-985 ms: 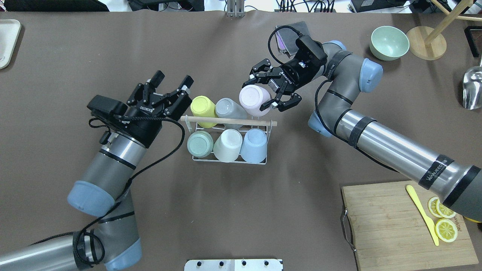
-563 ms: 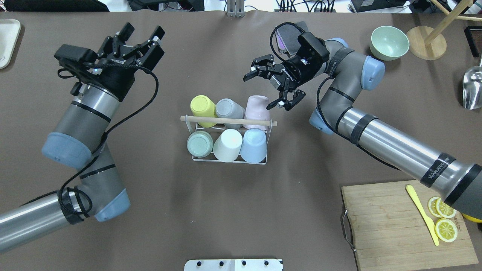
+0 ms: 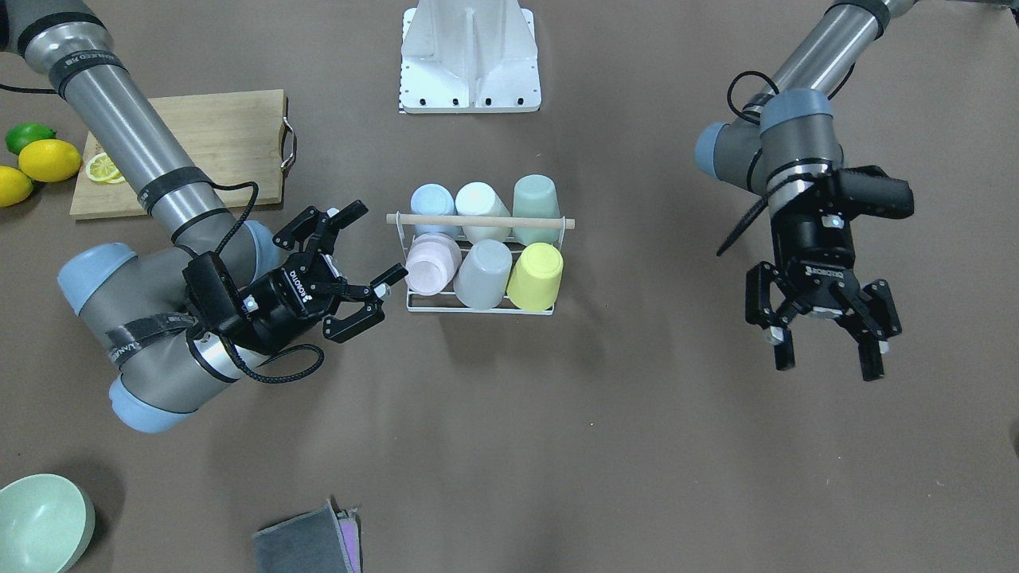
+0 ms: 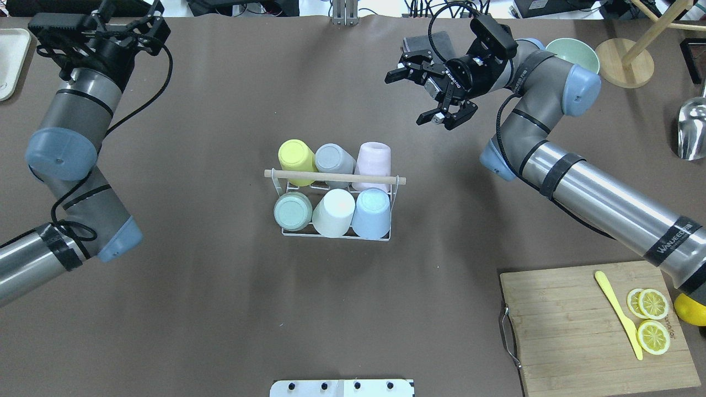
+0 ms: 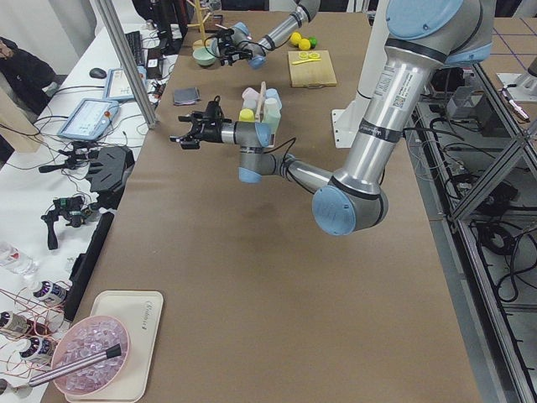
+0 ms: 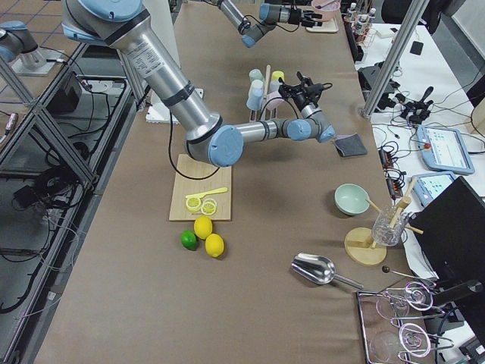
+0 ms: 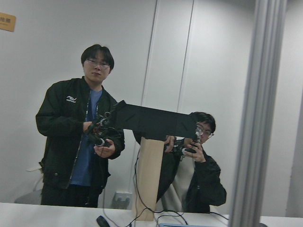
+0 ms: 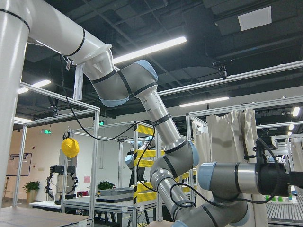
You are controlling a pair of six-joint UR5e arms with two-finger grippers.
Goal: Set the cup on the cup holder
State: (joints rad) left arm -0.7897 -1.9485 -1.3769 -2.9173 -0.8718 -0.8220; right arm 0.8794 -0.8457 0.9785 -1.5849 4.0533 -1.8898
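Note:
The white wire cup holder (image 4: 336,236) with a wooden rod handle (image 4: 331,176) stands mid-table and carries several upturned cups. The pink cup (image 4: 374,160) sits tilted at the far right end of its far row, next to a grey cup (image 4: 333,159) and a yellow cup (image 4: 295,157). In the front-facing view the pink cup (image 3: 430,263) shows at the rack's left. My right gripper (image 4: 433,94) is open and empty, apart from the rack, beyond and right of the pink cup; it also shows in the front-facing view (image 3: 370,259). My left gripper (image 4: 129,14) is open and empty at the far left corner, also seen in the front-facing view (image 3: 828,364).
A wooden cutting board (image 4: 573,325) with lemon slices (image 4: 653,336) and a yellow knife lies near right. A green bowl (image 4: 579,49), a wooden stand (image 4: 623,63) and a metal scoop (image 4: 692,129) are far right. A grey cloth (image 4: 419,41) lies behind the right gripper. A tray (image 4: 11,60) is far left.
My right gripper let go of the pink cup, which now rests on the rack, and drew back to the far right. My left gripper swung away from the rack to the far left corner.

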